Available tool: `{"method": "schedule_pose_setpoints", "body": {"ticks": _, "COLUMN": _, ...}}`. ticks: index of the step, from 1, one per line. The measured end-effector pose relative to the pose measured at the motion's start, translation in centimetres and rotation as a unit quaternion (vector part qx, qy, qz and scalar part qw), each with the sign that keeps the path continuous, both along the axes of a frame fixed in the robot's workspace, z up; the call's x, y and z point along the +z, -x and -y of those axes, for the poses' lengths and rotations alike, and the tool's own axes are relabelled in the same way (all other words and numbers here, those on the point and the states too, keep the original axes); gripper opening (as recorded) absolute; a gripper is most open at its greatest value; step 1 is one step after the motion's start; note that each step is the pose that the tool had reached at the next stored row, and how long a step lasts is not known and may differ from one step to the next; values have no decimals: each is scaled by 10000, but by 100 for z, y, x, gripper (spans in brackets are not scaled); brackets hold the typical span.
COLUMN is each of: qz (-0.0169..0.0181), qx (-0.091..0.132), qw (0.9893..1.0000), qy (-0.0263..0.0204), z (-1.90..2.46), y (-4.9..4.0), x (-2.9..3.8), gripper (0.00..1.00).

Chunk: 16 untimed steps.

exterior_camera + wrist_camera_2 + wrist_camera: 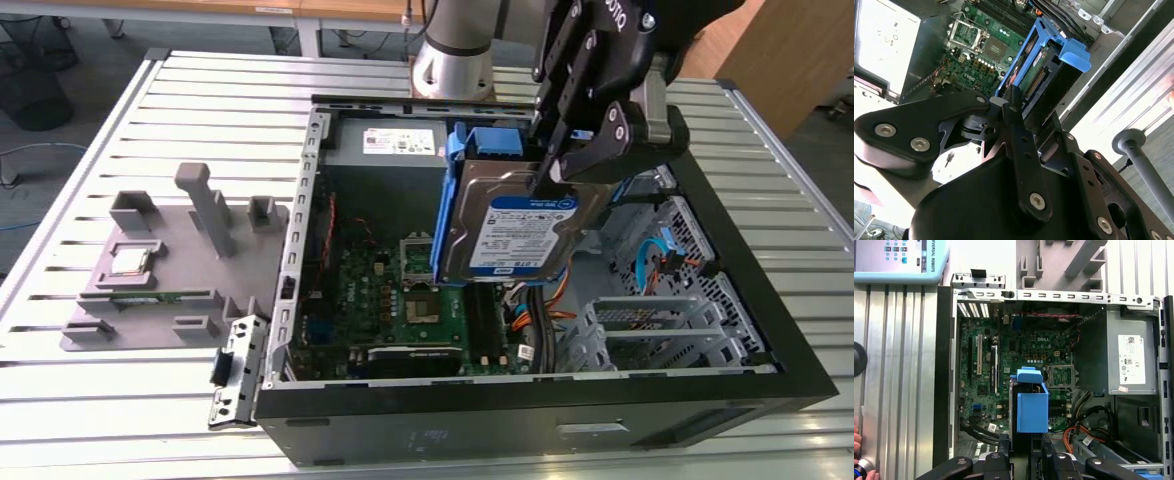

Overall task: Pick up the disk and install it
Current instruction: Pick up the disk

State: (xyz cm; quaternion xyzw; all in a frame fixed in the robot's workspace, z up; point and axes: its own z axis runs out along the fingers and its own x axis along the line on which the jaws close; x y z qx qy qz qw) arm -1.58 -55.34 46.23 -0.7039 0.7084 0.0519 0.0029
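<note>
Between gripper (571, 176) fingers (611, 142), the disk (523, 238) hangs clamped upright.

I see the disk (514, 235) as a silver body with a blue-and-white label, edged by a bright blue bracket (1032, 410); the end effector (558, 172) is matte black with silver screw heads; the motherboard (360, 285) is dark green, dotted with black chips; the computer case (534, 430) is black outside; the power supply (387, 145) is grey with a white sticker; the bench (120, 400) is pale silver, striped by parallel grooves; the fixture (160, 270) is plain grey; some cables (1076, 431) are orange.
</note>
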Motion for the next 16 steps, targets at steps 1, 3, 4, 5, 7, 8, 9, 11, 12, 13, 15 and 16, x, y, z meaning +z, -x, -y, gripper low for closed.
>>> {"method": "schedule_pose_setpoints", "body": {"ticks": 1, "qz": 0, "qx": 0, "qw": 10000, "qy": 0, "z": 0, "y": 0, "x": 0, "gripper": 35}}
{"method": "schedule_pose_setpoints", "body": {"ticks": 3, "qz": 0, "qx": 0, "qw": 10000, "qy": 0, "z": 1, "y": 0, "x": 0, "gripper": 35}}
{"method": "schedule_pose_setpoints", "body": {"ticks": 4, "qz": 0, "qx": 0, "qw": 10000, "qy": 0, "z": 1, "y": 0, "x": 0, "gripper": 35}}
{"method": "schedule_pose_setpoints", "body": {"ticks": 5, "qz": 0, "qx": 0, "qw": 10000, "qy": 0, "z": 1, "y": 0, "x": 0, "gripper": 35}}
{"method": "schedule_pose_setpoints", "body": {"ticks": 7, "qz": 0, "qx": 0, "qw": 10000, "qy": 0, "z": 1, "y": 0, "x": 0, "gripper": 35}}
{"method": "schedule_pose_setpoints", "body": {"ticks": 8, "qz": 0, "qx": 0, "qw": 10000, "qy": 0, "z": 1, "y": -2, "x": 0, "gripper": 35}}
{"method": "schedule_pose_setpoints", "body": {"ticks": 9, "qz": 0, "qx": 1, "qw": 10000, "qy": 0, "z": 1, "y": -6, "x": 0, "gripper": 35}}
{"method": "schedule_pose_setpoints", "body": {"ticks": 11, "qz": 0, "qx": 0, "qw": 10000, "qy": 0, "z": 2, "y": -18, "x": 0, "gripper": 35}}
{"method": "schedule_pose_setpoints", "body": {"ticks": 12, "qz": 0, "qx": 0, "qw": 10000, "qy": 0, "z": 1, "y": -27, "x": 0, "gripper": 35}}
{"method": "schedule_pose_setpoints", "body": {"ticks": 13, "qz": 0, "qx": 0, "qw": 10000, "qy": 0, "z": 2, "y": -36, "x": -1, "gripper": 35}}
{"method": "schedule_pose_setpoints", "body": {"ticks": 15, "qz": 0, "qx": 0, "qw": 10000, "qy": 0, "z": 2, "y": -59, "x": -1, "gripper": 35}}
{"method": "schedule_pose_setpoints", "body": {"ticks": 16, "qz": 0, "qx": 0, "qw": 10000, "qy": 0, "z": 1, "y": -70, "x": 0, "gripper": 35}}
